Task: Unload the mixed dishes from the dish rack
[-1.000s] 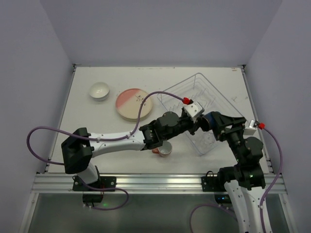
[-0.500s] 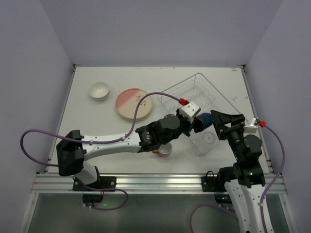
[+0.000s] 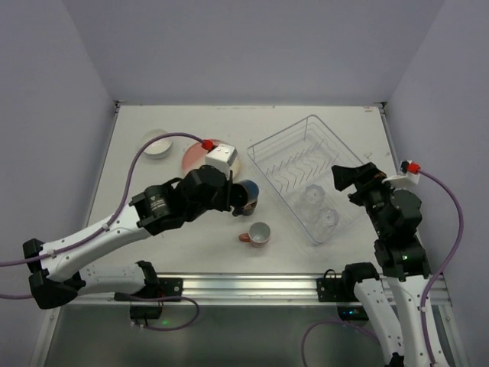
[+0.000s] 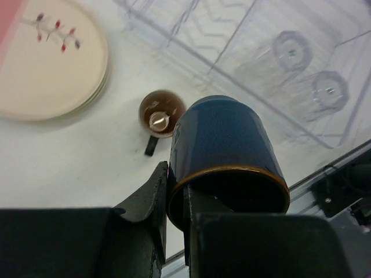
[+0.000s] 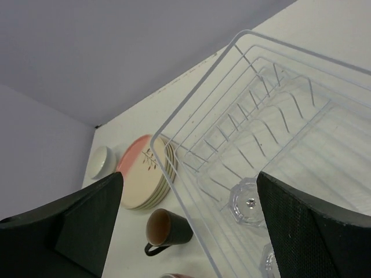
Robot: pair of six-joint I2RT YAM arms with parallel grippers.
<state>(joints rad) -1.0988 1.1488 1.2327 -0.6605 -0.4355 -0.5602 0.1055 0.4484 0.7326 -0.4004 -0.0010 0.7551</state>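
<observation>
Mostly done: plates (image 5: 142, 176) and bowl (image 3: 157, 143) are set on the desk (image 3: 229, 122), the dark blue cup (image 4: 223, 136) is clamped over it by the left gripper (image 4: 175, 202), two glasses (image 3: 311, 197) are left in the dish rack (image 3: 280, 132), right gripper (image 3: 348, 176) spread wide.

Bright, even light; soft shadows

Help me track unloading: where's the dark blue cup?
Top view, centre: dark blue cup in the left gripper, between plate stack and dish rack.
</observation>
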